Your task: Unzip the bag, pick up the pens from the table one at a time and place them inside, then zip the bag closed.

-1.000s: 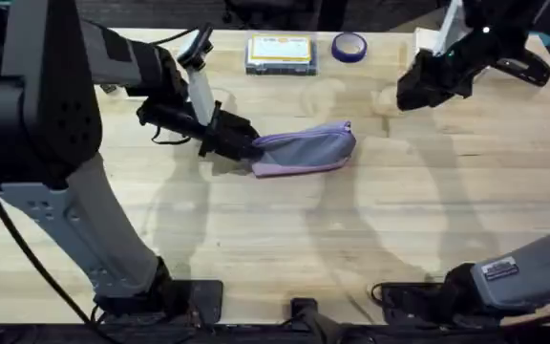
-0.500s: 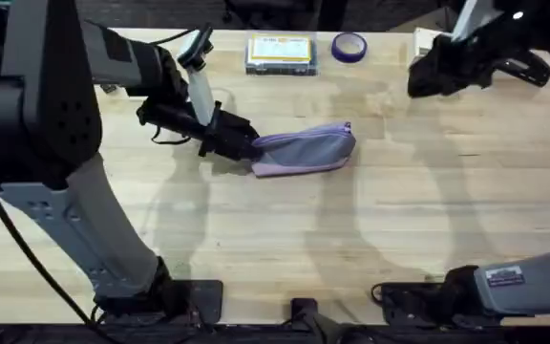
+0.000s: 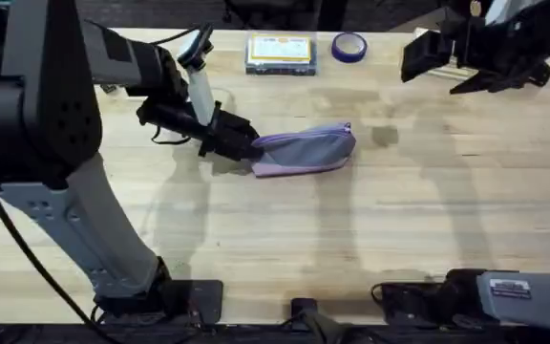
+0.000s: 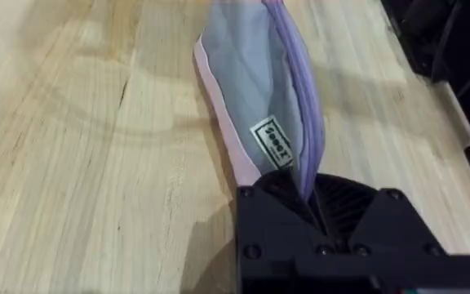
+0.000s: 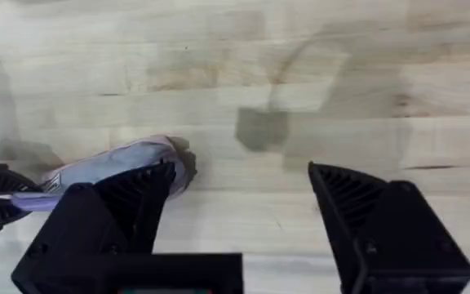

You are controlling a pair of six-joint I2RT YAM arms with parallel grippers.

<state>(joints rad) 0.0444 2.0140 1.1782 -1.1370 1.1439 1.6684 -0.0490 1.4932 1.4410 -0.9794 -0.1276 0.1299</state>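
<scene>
The grey bag (image 3: 306, 150) with lilac-pink edging lies on the table (image 3: 399, 220) near the middle. Its purple zipper (image 4: 303, 90) runs along the top edge. My left gripper (image 3: 239, 141) is shut on the bag's left end, and the left wrist view shows the fabric (image 4: 255, 98) pinched between the black fingers (image 4: 276, 204). My right gripper (image 3: 437, 59) hangs high over the far right of the table, open and holding nothing. From there its wide-apart fingers (image 5: 129, 204) frame only bare wood far below. The pens are out of view.
A flat clear box with a yellow label (image 3: 280, 53) and a purple tape roll (image 3: 349, 46) sit at the table's far edge. Bare wood (image 3: 428, 172) stretches to the right of and in front of the bag.
My right gripper has lifted and drifted toward the far right edge, away from the table surface. The left gripper and the bag have stayed put.
</scene>
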